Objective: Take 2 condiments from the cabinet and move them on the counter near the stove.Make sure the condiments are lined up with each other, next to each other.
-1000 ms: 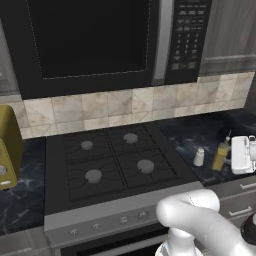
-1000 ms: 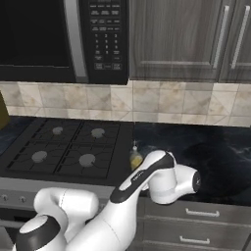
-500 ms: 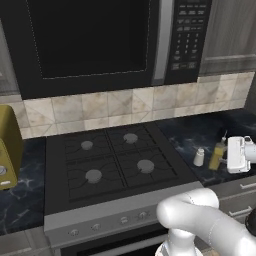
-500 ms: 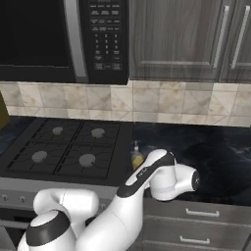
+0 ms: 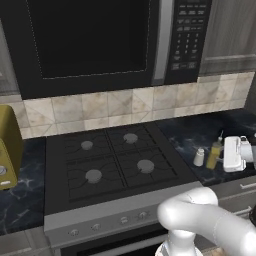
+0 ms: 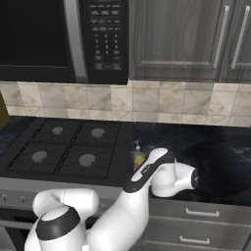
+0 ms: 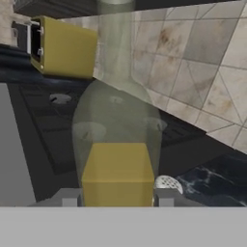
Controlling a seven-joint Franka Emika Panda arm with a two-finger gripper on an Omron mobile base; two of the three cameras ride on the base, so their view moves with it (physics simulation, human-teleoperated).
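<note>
The oil bottle [image 5: 214,154] is held upright above the dark veined surface [image 5: 186,134], just off the stove [image 5: 112,165] at its 3 o'clock side, and the small pale shaker [image 5: 199,157] sits just beside the bottle, between it and the cooktop. The hand [image 5: 233,154] is right at the bottle's 3 o'clock; from the hand's own camera the bottle [image 7: 118,149] stands squarely between the two finger tips [image 7: 68,197], and they are still pinching the glass.

To my eye the placing is still under way, so the care now is in keeping hold and bringing the bottle down beside the shaker. The bottle is tall and slim and would tip easily, and a sideways brush could knock it into the shaker.
</note>
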